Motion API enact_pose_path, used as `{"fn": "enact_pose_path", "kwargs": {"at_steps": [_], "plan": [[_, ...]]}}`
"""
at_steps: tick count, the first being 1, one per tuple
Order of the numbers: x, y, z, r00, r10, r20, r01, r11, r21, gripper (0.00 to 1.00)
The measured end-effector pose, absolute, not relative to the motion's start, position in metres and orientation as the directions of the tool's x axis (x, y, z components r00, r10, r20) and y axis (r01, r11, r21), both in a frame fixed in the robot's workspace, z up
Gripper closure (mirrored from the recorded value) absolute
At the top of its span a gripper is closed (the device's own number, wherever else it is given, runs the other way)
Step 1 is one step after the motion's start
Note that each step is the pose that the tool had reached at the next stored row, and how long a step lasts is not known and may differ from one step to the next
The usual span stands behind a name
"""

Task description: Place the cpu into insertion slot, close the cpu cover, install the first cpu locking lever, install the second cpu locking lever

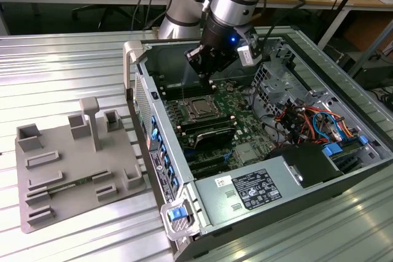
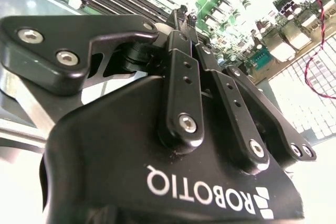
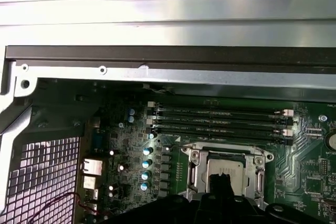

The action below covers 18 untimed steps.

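Cpu (image 3: 224, 165) lies already in the slot (image 3: 264, 157). Its grey top shows through the window of the cover (image 3: 196, 174), which seems folded down flat over it. The claw (image 2: 185, 17) hangs just above this place. In the second wrist view its two fingers (image 2: 181, 77) are drawn together at the tips, and I see nothing between them. In the first wrist view one dark fingertip (image 3: 220, 186) hides part of the cpu; whether it touches the metal I cannot tell.

So I judge that the step in hand is one of the levers. If they are hooked or free, I cannot tell. To do it well, the closed tips should work as one narrow pusher. They should meet the lever near its end and press down and a little sideways until it goes under its hook, never leaning on the cpu top.

Just beside the slot run the memory slots (image 3: 220, 120) and a row of small capacitors (image 3: 147, 163), so the descent should be straight. Farther out stands the case wall (image 3: 157, 56), and the case rests on the ribbed bench (image 1: 67, 53).
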<state>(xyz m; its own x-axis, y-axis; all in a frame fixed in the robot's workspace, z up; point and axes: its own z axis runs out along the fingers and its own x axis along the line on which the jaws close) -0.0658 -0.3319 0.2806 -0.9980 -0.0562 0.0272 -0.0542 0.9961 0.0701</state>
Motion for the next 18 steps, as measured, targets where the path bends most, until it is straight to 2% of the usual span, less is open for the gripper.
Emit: {"fn": "enact_pose_path", "kwargs": {"at_steps": [18], "plan": [[-0.085, -0.332, 0.281, -0.998, -0.056, 0.027, -0.054, 0.996, 0.07, 0.89]]}}
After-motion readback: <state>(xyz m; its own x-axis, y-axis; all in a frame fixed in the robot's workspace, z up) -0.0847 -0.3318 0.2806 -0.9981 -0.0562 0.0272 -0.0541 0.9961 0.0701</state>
